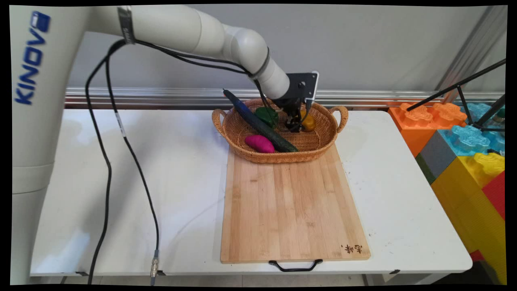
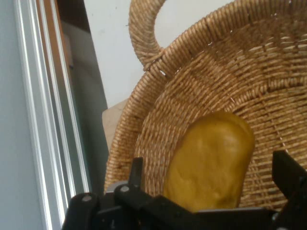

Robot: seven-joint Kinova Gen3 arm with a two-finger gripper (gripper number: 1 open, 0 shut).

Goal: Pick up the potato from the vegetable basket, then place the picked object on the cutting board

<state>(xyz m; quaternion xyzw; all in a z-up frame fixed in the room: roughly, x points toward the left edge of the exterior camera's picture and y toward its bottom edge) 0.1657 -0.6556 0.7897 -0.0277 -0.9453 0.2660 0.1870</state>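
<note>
My gripper (image 1: 294, 124) reaches down into a woven basket (image 1: 282, 157) at the far end of a wooden cutting board (image 1: 291, 206). It stands open, and in the hand view its fingers (image 2: 137, 167) flank a yellow potato-like vegetable (image 2: 211, 158) lying on the basket's (image 2: 158, 120) floor, with gaps on both sides. In the main view the yellow vegetable (image 1: 309, 121) shows just right of the gripper. Beside it lie a green pepper (image 1: 266, 115), a long dark cucumber (image 1: 262, 127) leaning over the rim, and a magenta sweet potato (image 1: 259, 143).
The basket's two handles (image 1: 342, 115) stick out at its sides. Black cables (image 1: 133, 161) hang from the arm over the table's left half. Large coloured toy blocks (image 1: 464, 153) and a black tripod (image 1: 464, 87) stand off the right edge. A metal rail (image 2: 53, 120) runs along the wall.
</note>
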